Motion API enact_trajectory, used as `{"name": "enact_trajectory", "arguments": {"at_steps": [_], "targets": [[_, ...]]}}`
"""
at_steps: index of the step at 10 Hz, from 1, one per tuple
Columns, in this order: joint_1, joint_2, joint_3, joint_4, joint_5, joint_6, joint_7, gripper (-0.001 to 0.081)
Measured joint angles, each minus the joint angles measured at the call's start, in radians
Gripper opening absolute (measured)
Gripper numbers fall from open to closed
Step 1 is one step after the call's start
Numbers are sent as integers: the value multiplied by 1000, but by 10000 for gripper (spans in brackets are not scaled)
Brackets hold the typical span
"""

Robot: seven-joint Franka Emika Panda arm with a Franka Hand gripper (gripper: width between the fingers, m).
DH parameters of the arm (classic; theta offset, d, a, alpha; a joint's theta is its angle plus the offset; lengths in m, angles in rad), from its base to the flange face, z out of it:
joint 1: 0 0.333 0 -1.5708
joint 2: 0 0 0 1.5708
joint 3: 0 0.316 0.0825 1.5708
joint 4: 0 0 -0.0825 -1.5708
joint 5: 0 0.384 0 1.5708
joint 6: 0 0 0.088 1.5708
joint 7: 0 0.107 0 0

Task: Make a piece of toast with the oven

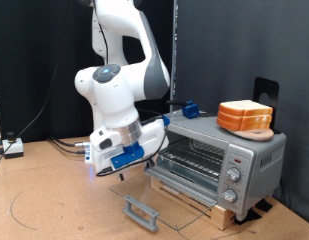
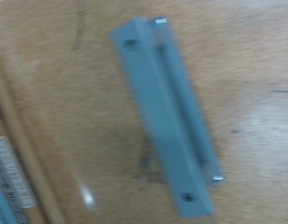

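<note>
Silver, the oven (image 1: 214, 160) sits near the counter's (image 1: 54, 205) right edge in the exterior view, glass door (image 1: 154, 200) dropped flat, handle (image 2: 167, 117) forward. The stack of bread slices rests on the oven's top. The gripper (image 1: 122, 152) hangs above the door; its fingers are open

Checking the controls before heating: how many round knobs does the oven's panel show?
2, stacked down the oven's front panel at the exterior view's right: top knob, bottom knob. The wrist view shows none.
</note>
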Motion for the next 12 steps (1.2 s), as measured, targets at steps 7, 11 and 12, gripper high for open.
{"name": "enact_trajectory", "arguments": {"at_steps": [7,11,12], "targets": [[-50,-57,-44,51,105,-258,-202,809],[-55,-168,-56,96,203,-474,-287,809],[-55,-197,-55,105,203,-509,-287,809]]}}
